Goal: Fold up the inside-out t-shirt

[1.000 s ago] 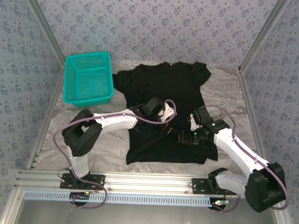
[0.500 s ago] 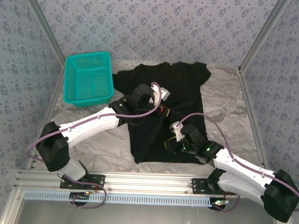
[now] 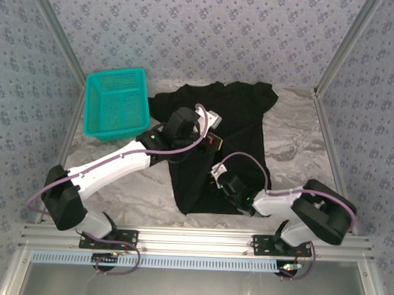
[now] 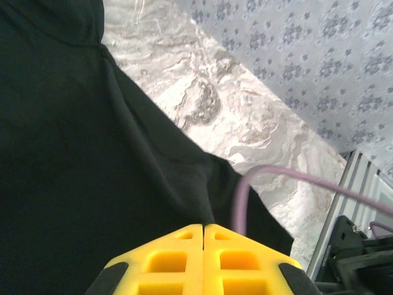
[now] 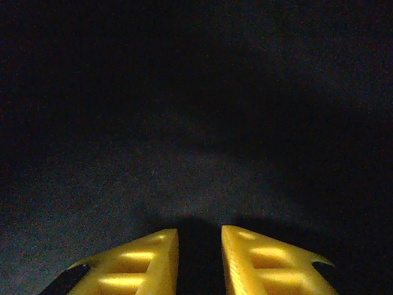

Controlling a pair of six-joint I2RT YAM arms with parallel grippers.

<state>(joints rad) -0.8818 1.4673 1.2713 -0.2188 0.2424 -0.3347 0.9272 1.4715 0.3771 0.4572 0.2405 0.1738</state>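
Nearby, teal basket (image 3: 117,105) just beside black t-shirt (image 3: 244,110)

Lab test cell: alu-profile frame (image 3: 199,240), patterned backdrop walls (image 3: 208,37), marbled tabletop (image 3: 295,135).

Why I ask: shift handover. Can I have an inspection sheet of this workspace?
Surface: grey marbled table, bare right of the shirt.
Job's things: black t-shirt spread out mid-table.
Clutter: teal basket, far left, beside a sleeve.
Jaws: left jaws shut over the shirt; right jaws slightly apart, close over dark cloth.
Cables: purple cable loops over the shirt.
Surroundings: patterned walls; metal rail in front.
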